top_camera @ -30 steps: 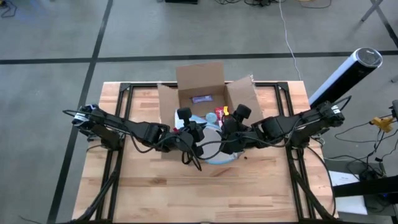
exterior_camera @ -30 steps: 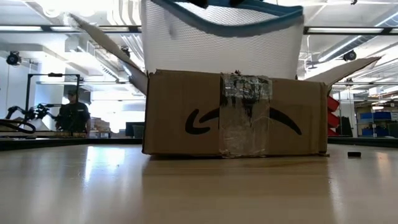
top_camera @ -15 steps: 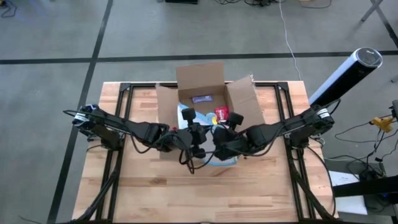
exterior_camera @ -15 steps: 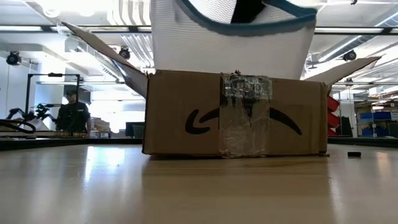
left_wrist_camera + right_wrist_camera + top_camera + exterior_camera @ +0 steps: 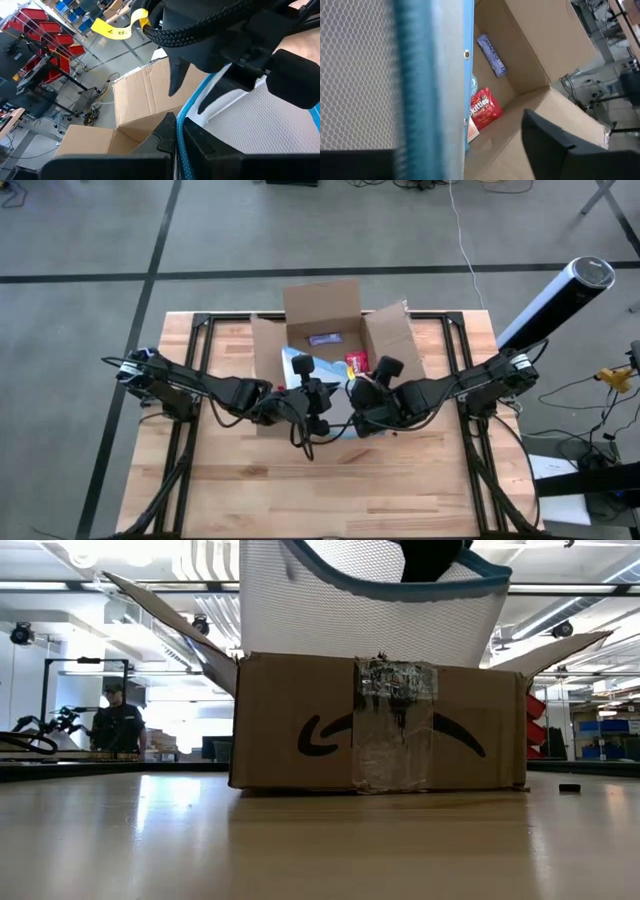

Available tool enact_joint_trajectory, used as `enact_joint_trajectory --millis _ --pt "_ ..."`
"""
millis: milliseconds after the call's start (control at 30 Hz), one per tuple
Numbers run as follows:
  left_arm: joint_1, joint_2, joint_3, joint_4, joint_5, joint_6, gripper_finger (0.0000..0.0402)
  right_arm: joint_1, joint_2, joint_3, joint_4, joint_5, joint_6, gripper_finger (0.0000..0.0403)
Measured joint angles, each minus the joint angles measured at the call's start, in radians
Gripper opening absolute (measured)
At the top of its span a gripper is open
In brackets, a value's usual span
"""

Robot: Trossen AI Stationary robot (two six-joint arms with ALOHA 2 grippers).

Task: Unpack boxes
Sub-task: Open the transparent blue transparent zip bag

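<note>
The brown cardboard box [image 5: 322, 330] stands open on the table, flaps spread, its taped near wall [image 5: 390, 725] facing the low view. A white mesh pouch with a blue edge [image 5: 370, 600] hangs above the box's near side. My left gripper [image 5: 312, 395] is shut on that pouch. My right gripper [image 5: 365, 395] stands open at the pouch's other side, with the blue edge [image 5: 452, 75] running between its fingers. Whether it touches the pouch, I cannot tell. Inside the box lie a red candy packet [image 5: 482, 107] and a purple bar [image 5: 492, 55]. My left gripper pinches the pouch's blue edge [image 5: 186, 112] between its two fingers, which lie across that edge. The pouch is lifted above the box's near wall and spreads out beyond the fingers.
The box's flaps [image 5: 395, 335] stick out to the left, right and far sides. A small dark bit [image 5: 568, 787] lies on the table at the right. A grey cylinder [image 5: 555, 300] stands beyond the table's right corner. A person [image 5: 118, 725] stands far off in the room.
My right gripper has gone toward the table's near edge and a little left, closing in on the pouch beside my left gripper. The pouch has shifted slightly toward the table's right above the box and stays lifted.
</note>
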Motion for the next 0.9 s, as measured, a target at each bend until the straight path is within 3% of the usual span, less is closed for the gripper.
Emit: enact_joint_trajectory --millis 133,200,500,900 --pt "0.000 0.000 -0.003 -0.005 0.000 0.000 0.0000 0.000 0.000 0.000 0.004 -0.008 -0.028 0.0039" --pt "0.000 0.000 -0.008 -0.006 0.000 -0.001 0.0000 0.000 0.000 0.000 0.006 -0.008 -0.042 0.0011" --pt "-0.001 0.000 -0.058 -0.014 0.004 0.000 0.0000 0.000 0.000 -0.001 0.017 -0.007 -0.059 0.0001" --pt "0.000 -0.006 -0.068 -0.099 0.000 -0.023 0.0006 0.009 -0.064 -0.001 -0.045 0.104 -0.071 0.0000"
